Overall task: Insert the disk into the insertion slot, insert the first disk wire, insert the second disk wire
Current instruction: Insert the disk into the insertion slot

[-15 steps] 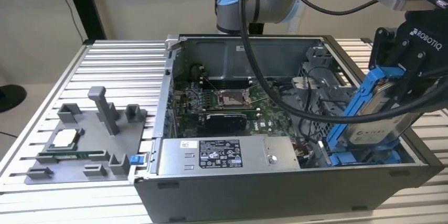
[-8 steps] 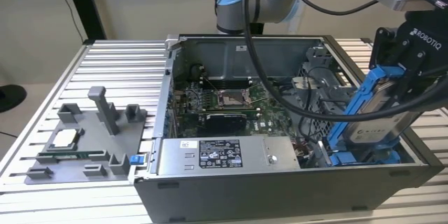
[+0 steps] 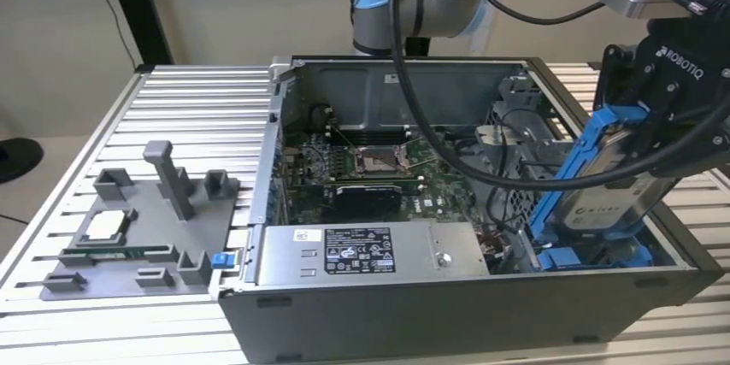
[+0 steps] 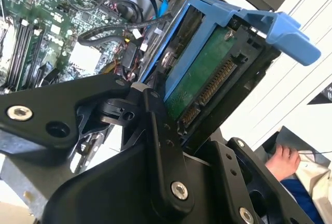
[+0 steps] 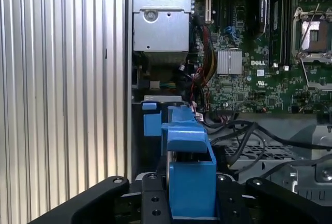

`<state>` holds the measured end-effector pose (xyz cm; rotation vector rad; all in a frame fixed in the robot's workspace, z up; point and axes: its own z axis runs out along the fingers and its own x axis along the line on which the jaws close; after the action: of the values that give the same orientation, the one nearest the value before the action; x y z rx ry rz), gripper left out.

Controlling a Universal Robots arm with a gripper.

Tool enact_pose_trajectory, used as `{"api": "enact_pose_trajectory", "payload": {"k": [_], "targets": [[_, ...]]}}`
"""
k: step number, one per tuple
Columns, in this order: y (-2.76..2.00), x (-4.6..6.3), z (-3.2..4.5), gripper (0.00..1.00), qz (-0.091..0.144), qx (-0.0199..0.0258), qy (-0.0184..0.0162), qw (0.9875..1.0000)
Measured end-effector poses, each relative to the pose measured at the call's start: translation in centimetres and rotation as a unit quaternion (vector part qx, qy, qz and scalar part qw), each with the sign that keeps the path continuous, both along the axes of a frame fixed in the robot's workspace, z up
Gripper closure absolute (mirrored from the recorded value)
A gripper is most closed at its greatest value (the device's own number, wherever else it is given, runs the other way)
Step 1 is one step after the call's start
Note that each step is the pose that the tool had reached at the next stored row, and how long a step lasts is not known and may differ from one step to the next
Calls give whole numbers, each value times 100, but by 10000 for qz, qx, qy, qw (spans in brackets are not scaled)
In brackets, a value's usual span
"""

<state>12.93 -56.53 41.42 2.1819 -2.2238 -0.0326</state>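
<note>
The gripper is clamped on the disk, which hangs tilted beneath it, its lower end near the insertion slot below. Entering at that slant, the blue frame could jam on the bay's edge. Beyond, loose black cables might get pinched.
</note>
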Motion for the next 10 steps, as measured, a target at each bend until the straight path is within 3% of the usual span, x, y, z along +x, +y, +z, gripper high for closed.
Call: {"api": "enact_pose_trajectory", "payload": {"k": [5, 10], "targets": [[-11, -25, -19, 100, 2, 8, -2, 10000], [-67, -56, -17, 100, 1, 25, 0, 10000]]}}
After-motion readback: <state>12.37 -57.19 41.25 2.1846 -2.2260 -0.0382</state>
